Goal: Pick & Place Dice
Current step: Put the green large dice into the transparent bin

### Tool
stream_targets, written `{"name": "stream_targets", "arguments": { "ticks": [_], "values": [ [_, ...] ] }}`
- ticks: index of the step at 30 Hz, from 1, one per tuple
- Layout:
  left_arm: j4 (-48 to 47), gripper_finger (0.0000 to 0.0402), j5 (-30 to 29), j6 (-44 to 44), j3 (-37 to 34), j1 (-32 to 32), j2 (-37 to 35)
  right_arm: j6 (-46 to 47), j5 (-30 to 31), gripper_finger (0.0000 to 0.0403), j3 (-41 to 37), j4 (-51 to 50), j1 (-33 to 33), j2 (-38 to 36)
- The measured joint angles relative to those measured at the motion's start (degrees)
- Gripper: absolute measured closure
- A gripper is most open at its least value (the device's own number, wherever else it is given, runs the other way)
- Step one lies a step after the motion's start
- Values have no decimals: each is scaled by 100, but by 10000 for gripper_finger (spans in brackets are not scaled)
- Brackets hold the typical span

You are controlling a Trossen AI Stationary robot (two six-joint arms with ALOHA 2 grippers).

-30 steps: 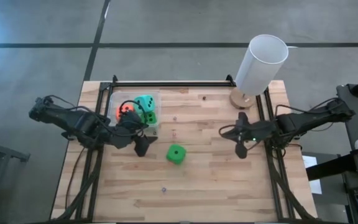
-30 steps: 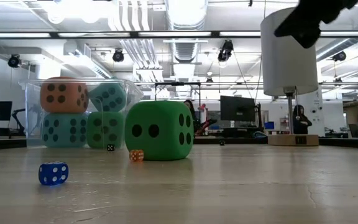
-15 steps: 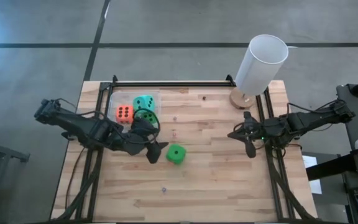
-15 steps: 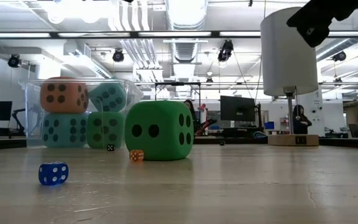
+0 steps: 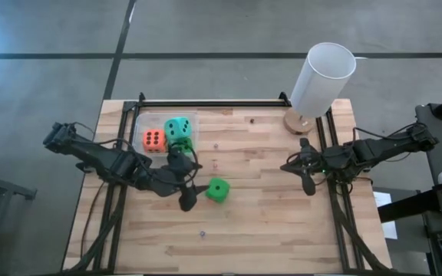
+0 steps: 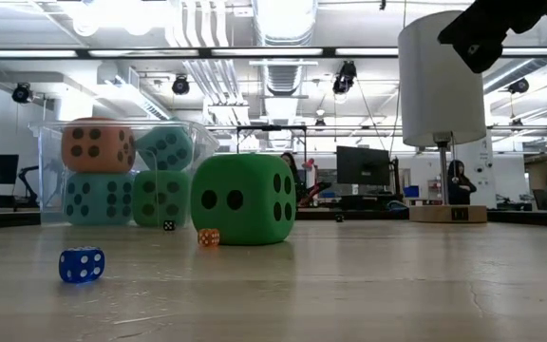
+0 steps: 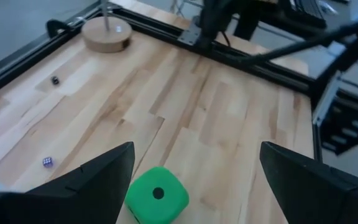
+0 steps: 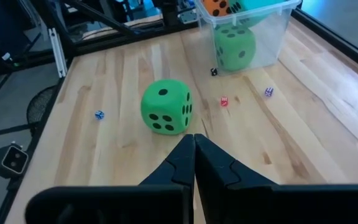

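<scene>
The wooden worktop (image 5: pixel 267 222) stands in a lit workshop with monitors behind. The left claw (image 5: pixel 188 201) hangs wide open high above the loose green die (image 5: pixel 218 190), which sits mid-worktop, apart from the clear tub (image 5: pixel 143 123) holding the other dice (image 5: pixel 178 128). To do the pickup well, the claw should centre over the die, descend square, then close gently on opposite faces. The left arm reaches high and outstretched. The right claw (image 5: pixel 308 186) waits pinched shut near the right rail.
</scene>
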Motion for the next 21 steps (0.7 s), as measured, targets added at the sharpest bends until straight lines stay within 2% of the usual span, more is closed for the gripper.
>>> {"name": "stream_targets", "arguments": {
  "ticks": [9,21],
  "values": [
    [-15,52,216,586,-2,-6,0,0,1,394,0,-7,0,38],
    [-19,48,214,632,-2,-6,-2,0,5,394,0,-9,0,49]
  ]
}}
